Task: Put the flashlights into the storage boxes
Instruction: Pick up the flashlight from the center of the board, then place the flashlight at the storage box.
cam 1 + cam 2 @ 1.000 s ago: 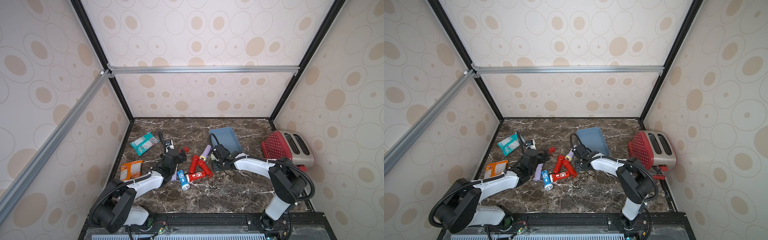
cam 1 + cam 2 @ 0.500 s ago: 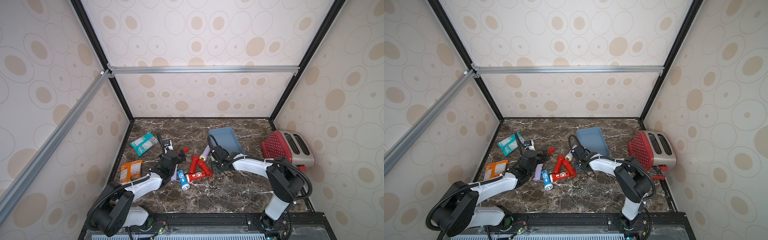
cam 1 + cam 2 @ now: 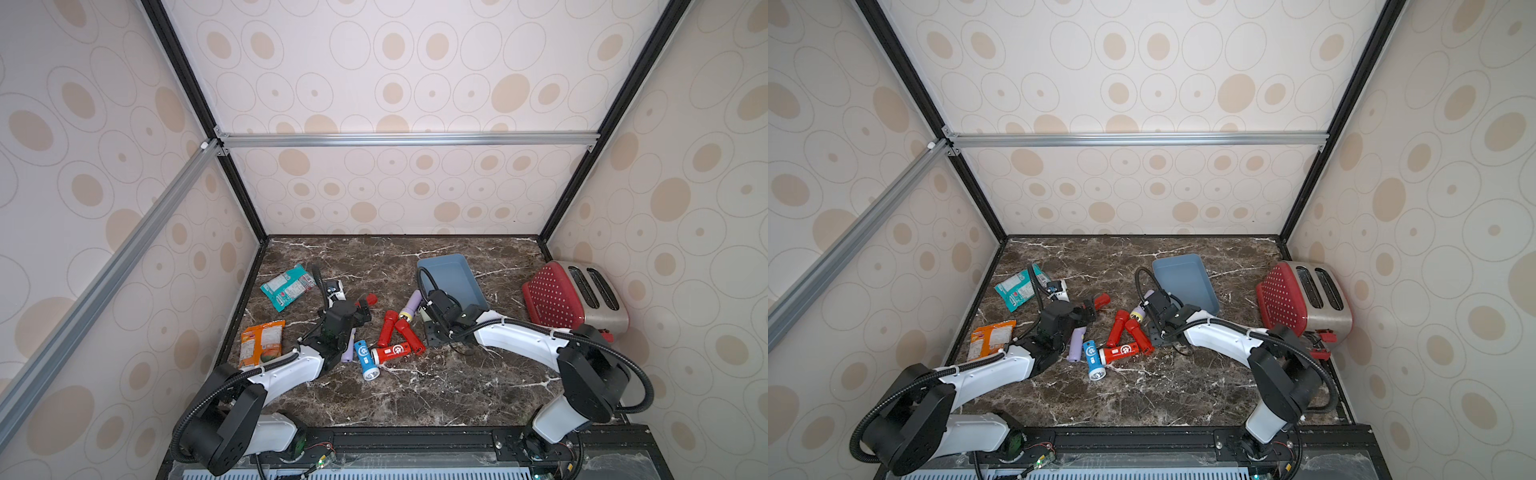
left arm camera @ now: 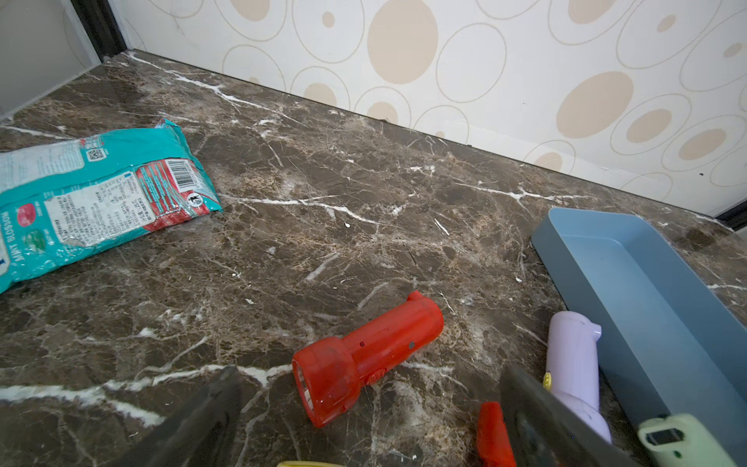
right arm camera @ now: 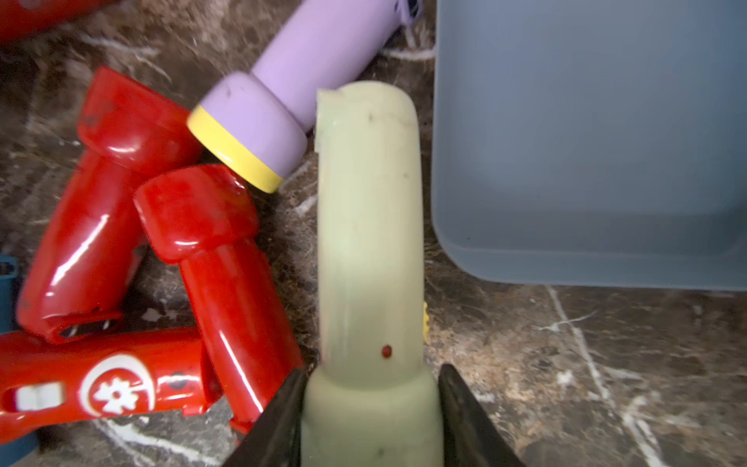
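My right gripper [image 5: 370, 420] is shut on the wide head of the pale green flashlight [image 5: 370, 242], which is held just off the marble beside the slate-blue storage box [image 5: 586, 141]. In both top views this gripper [image 3: 434, 334] [image 3: 1156, 332] sits at the box's [image 3: 449, 270] near corner. A lilac flashlight [image 3: 411, 303] and three red ones [image 3: 395, 351] lie just left of it, with a blue one [image 3: 365, 357]. My left gripper [image 4: 370, 424] [image 3: 359, 313] is open wide, low over the table. A lone red flashlight [image 4: 364, 356] lies just ahead of its jaws. Another lilac flashlight [image 3: 1076, 343] lies by the left arm.
A teal snack packet [image 3: 289, 286] lies at the back left and an orange one [image 3: 264, 343] by the left wall. The red dotted toaster [image 3: 569, 297] stands against the right wall. The box [image 3: 1183, 274] holds nothing.
My right gripper's jaws have narrowed onto the pale green flashlight's head. The left arm has barely moved and stays open.
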Tool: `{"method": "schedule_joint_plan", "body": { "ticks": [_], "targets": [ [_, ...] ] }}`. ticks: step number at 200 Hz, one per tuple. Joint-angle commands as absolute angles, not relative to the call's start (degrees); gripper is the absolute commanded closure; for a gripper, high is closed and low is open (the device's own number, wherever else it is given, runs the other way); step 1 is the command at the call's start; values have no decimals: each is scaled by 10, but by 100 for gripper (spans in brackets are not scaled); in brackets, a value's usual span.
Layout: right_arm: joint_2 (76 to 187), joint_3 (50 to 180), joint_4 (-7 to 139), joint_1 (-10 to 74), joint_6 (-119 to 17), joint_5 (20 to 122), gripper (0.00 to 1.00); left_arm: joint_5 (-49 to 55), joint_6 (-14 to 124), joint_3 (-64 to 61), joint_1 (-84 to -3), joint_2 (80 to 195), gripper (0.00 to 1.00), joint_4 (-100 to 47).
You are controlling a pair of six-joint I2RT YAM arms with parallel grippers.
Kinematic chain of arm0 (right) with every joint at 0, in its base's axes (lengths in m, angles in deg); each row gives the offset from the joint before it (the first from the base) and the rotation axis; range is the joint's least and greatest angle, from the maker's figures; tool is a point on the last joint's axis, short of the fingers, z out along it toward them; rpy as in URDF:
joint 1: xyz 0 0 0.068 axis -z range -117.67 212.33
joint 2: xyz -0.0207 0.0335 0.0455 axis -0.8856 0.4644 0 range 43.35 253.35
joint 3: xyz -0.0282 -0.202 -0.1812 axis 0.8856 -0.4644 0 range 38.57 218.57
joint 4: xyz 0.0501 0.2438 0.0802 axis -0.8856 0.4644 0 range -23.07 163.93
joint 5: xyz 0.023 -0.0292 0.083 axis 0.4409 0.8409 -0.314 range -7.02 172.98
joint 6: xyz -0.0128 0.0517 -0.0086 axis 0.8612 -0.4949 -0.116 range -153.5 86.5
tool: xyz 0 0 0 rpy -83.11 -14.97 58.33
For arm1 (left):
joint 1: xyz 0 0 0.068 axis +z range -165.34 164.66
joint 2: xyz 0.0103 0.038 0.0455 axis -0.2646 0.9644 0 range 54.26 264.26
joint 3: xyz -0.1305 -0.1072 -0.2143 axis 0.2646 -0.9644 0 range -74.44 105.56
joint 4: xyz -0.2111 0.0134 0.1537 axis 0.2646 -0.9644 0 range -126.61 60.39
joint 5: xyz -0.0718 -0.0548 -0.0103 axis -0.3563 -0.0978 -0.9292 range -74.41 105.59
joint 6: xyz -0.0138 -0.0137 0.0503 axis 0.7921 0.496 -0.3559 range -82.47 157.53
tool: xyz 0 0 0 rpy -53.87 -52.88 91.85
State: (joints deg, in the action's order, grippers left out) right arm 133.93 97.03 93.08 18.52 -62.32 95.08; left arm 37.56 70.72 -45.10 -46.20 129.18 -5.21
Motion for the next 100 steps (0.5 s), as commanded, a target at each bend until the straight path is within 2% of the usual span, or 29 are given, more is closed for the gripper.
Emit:
{"method": "schedule_joint_plan", "body": {
  "ticks": [1, 39, 100],
  "targets": [
    [1308, 997, 957, 181, -610, 996, 54, 387, 708, -452, -460, 1283, 1, -46],
    [1329, 1044, 945, 208, -564, 1032, 53, 385, 708, -449, -461, 1286, 1, -48],
    [1513, 1212, 953, 325, -511, 899, 54, 379, 709, -446, -461, 1290, 1, -50]
  ]
}}
